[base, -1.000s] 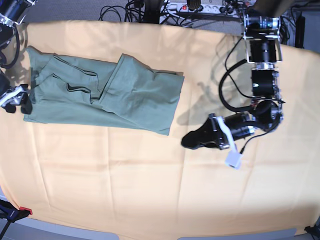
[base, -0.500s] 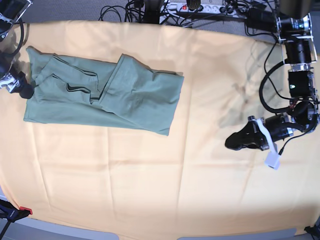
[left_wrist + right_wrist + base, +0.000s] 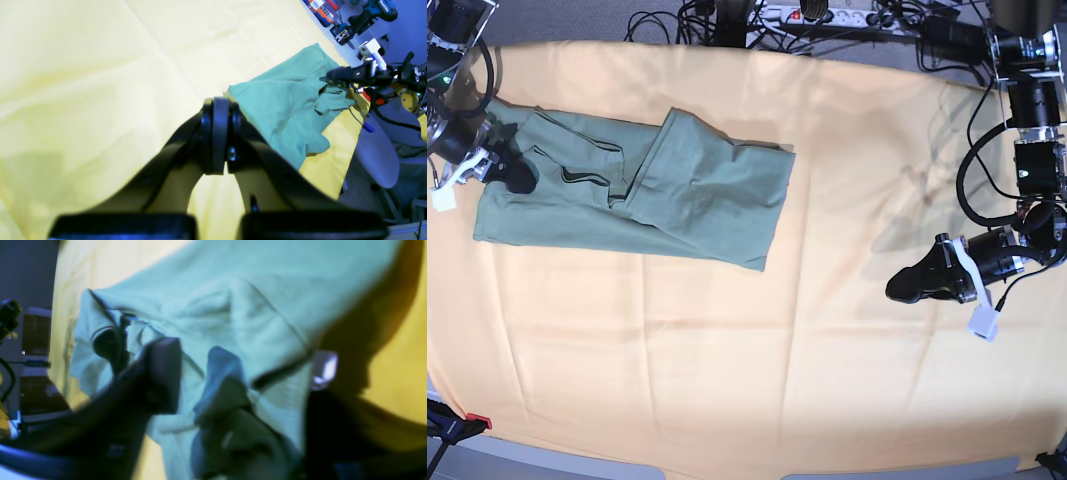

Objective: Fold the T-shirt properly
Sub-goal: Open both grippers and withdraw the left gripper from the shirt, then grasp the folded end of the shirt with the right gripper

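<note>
since 1 second ago, right tool (image 3: 515, 172) has moved onto the t-shirt (image 3: 687, 185), jaws closing around its edge; left tool (image 3: 905, 288), shut and empty, has retreated.

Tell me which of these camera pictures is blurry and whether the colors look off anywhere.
Right wrist view: blurred throughout, the right gripper and T-shirt smeared and tinted bluish. Left wrist view: cloth washed pale yellow, left gripper dark and soft up close, T-shirt turquoise. Base view: sharp, natural color, soft arm shadows on the cloth.
</note>
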Robot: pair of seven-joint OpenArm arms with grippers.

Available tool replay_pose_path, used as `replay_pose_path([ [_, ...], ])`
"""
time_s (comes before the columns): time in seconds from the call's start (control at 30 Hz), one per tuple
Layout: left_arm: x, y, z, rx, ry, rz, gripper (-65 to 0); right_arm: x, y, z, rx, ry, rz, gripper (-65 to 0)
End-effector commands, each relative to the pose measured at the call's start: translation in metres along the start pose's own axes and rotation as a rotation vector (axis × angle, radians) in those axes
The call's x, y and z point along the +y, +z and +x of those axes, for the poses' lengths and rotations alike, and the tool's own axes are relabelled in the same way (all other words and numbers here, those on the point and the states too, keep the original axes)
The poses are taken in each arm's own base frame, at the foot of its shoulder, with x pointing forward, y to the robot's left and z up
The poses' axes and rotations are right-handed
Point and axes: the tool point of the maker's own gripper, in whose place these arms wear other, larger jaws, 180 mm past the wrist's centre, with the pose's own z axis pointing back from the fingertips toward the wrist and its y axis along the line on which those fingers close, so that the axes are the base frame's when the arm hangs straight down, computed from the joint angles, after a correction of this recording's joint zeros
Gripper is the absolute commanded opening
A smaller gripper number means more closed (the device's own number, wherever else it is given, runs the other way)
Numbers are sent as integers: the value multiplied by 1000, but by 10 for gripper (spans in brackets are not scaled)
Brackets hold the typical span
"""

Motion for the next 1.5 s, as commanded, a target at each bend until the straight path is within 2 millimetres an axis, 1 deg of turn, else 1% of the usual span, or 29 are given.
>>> replay_pose_path([
  [0.0,-4,6,22,-52,-40,-9,-650,-8,9,-2,47,19,-42,-533],
  [0.03,-4,6,22,-51,-40,-9,-650,-10,12,2,37,26,-51,-622],
  [0.07,-4,6,22,-51,-40,-9,-650,-12,16,7,23,33,-61,-650],
  [0.23,-4,6,22,-51,-41,-9,-650,-18,37,41,-55,107,-116,-650],
  [0.37,-5,6,22,-52,-55,-15,-650,-23,46,56,-50,224,-233,-650],
  [0.47,-5,6,22,-52,-54,-15,-650,-19,52,68,-51,319,-302,-650],
  [0.53,-5,6,22,-51,-54,-15,-650,-11,56,77,-51,386,-333,-650],
  [0.6,-5,6,22,-51,-54,-14,-650,2,58,86,-68,446,-339,-650],
  [0.7,-5,6,19,-47,-50,-14,-650,24,57,94,-98,521,-330,-650],
  [0.8,-4,6,17,-42,-45,-14,-650,47,52,94,-125,577,-310,-650],
  [0.9,-4,6,16,-38,-46,-12,-650,76,45,88,-160,627,-275,-650],
  [1.0,-4,6,16,-38,-46,-13,-650,107,35,76,-204,649,-219,-650],
  [1.17,-5,6,16,-40,-45,-15,-650,159,15,61,-268,648,-57,-650],
  [1.23,-5,6,16,-40,-45,-15,-650,174,1,53,-253,649,7,-650],
  [1.33,-5,6,16,-40,-45,-15,-650,191,-19,41,-212,683,63,-650],
  [1.47,-5,6,16,-37,-45,-15,-650,210,-38,38,-229,750,95,-650],
])
